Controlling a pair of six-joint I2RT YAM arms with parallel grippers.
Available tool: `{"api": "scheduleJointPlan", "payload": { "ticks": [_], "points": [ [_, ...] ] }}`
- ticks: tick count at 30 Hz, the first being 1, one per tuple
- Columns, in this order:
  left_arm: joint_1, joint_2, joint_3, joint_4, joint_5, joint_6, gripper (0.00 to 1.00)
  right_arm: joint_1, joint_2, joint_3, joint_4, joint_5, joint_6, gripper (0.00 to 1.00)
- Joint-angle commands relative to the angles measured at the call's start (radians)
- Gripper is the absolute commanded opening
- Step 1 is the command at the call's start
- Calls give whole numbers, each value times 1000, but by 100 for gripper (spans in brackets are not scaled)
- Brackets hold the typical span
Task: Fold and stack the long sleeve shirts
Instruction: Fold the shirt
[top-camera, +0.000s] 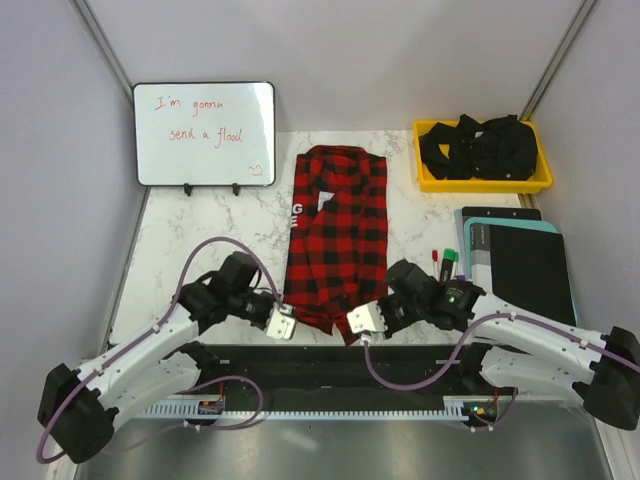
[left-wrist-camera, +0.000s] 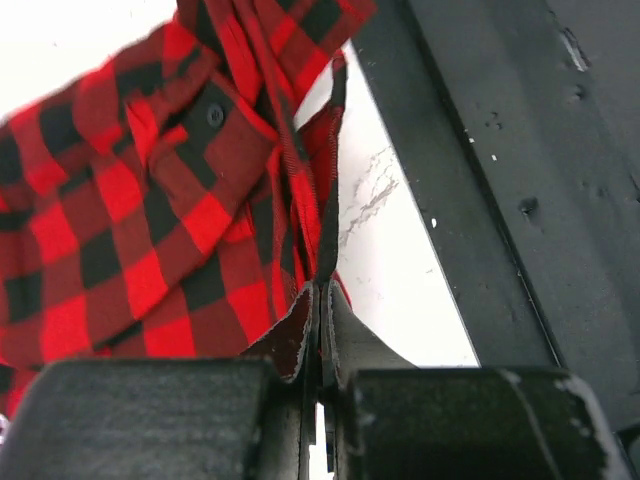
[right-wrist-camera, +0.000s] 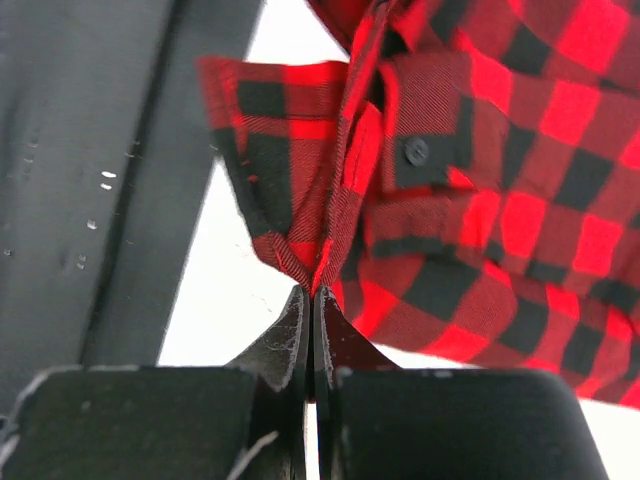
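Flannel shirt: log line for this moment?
left claw: shut on flannel shirt | right claw: shut on flannel shirt | stage: near edge pinched

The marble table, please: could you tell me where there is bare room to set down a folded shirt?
The widest bare patch of the table lies left of the flannel shirt, between the whiteboard and the left arm. A narrower strip runs between the shirt and the yellow bin. The right side is crowded with dark folders and markers.

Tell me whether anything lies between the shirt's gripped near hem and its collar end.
Nothing visible does: the left gripper and right gripper pinch near corners of the flannel shirt, whose cloth beyond is bare.
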Motion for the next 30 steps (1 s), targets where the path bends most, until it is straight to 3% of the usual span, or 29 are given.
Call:
{"api": "scheduleJointPlan", "payload": {
  "ticks": [1,7,11,16,20,25,30],
  "points": [
    [91,120,161,11,61,-84,2,-99,45,143,-35,1,1,0],
    [204,437,413,73,130,-69,2,-312,250,358,-63,-88,-158,0],
    [246,655,580,137,120,-69,2,-433,500,505,-44,-141,-275,0],
    [283,952,781,249,67,-104,2,-528,796,725,-9,-168,-344,0],
    [301,1109,913,290,9,-136,2,-567,944,852,14,-168,-364,0],
    [304,1192,958,335,-52,-159,2,-584,1039,912,54,-168,-334,0],
    [312,1185,932,356,-85,-167,2,-587,1034,892,86,-155,-311,0]
  ]
}}
